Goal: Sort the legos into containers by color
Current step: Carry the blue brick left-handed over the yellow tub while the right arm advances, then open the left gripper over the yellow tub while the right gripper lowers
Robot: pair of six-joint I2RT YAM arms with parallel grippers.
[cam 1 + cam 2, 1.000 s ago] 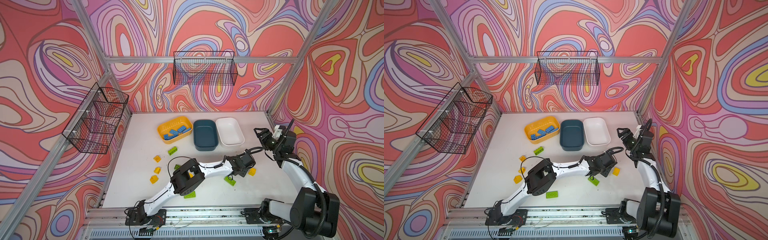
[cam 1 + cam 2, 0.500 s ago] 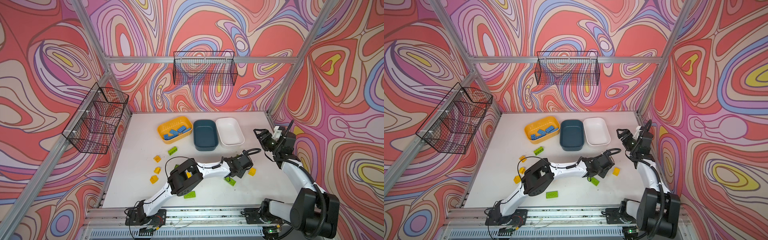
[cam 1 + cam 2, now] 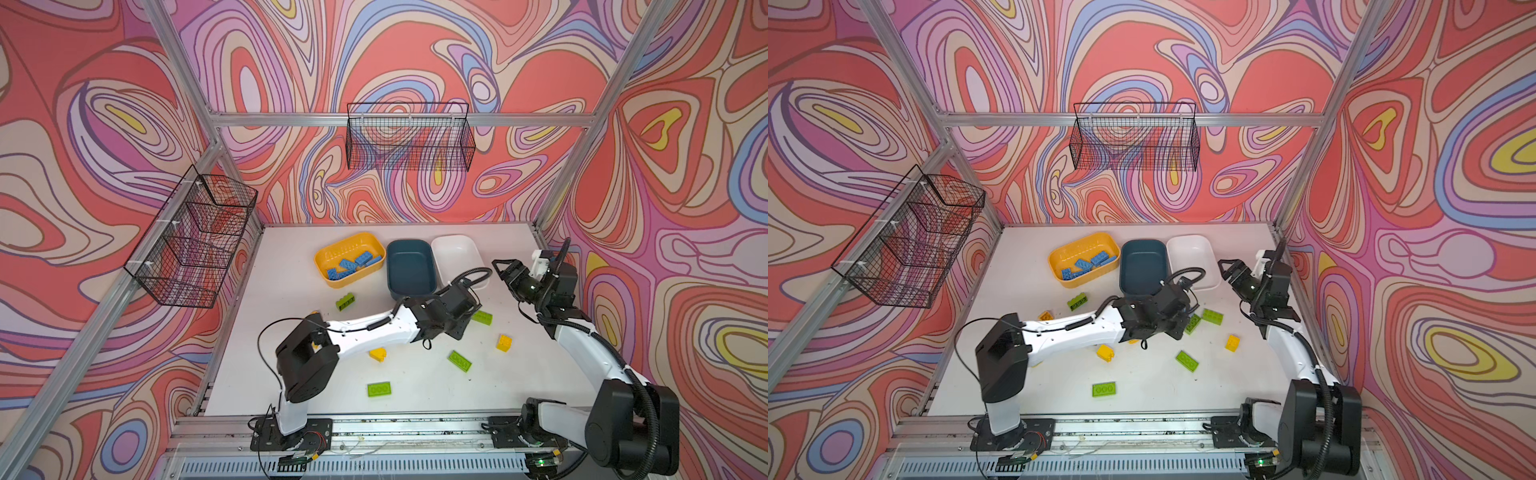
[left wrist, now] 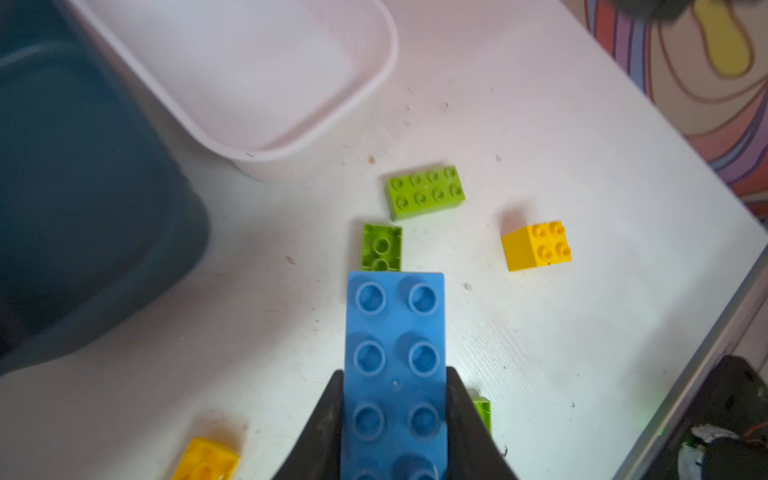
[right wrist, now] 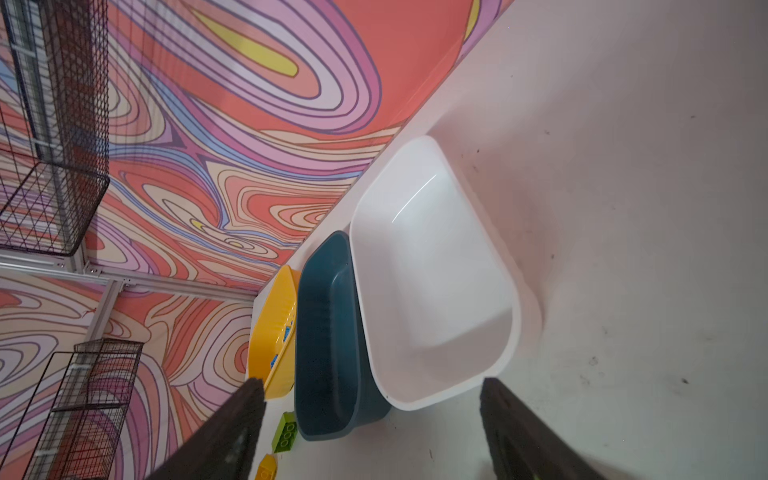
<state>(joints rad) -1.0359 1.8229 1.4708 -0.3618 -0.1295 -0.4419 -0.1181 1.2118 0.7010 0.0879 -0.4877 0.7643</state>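
Blue lego [image 4: 395, 324] is pinched lengthwise between the fingers [image 4: 328, 415] of the left gripper [image 4: 395, 374], studs facing the wrist camera, held over the table [image 3: 436, 399]; in both top views that gripper sits at 6 o'clock of the teal tub [image 3: 409, 245] and hides the lego; more blue legos [image 3: 353, 264] lie in the yellow tub [image 3: 328, 259], at 11 o'clock on the table; teal tub at 12, white tub [image 3: 457, 243] at 1, those two just beside each other; green legos [image 3: 459, 360] loose on the table: one at 6 o'clock of the yellow tub, two just at 3 o'clock of the left gripper, two more toward the 6 o'clock edge; yellow legos [image 3: 503, 343] loose too: one at 4 o'clock of the left gripper, one beside the left forearm; right gripper [image 3: 503, 272] has jaws spread wide, nothing between them, raised at 3 o'clock of the white tub.
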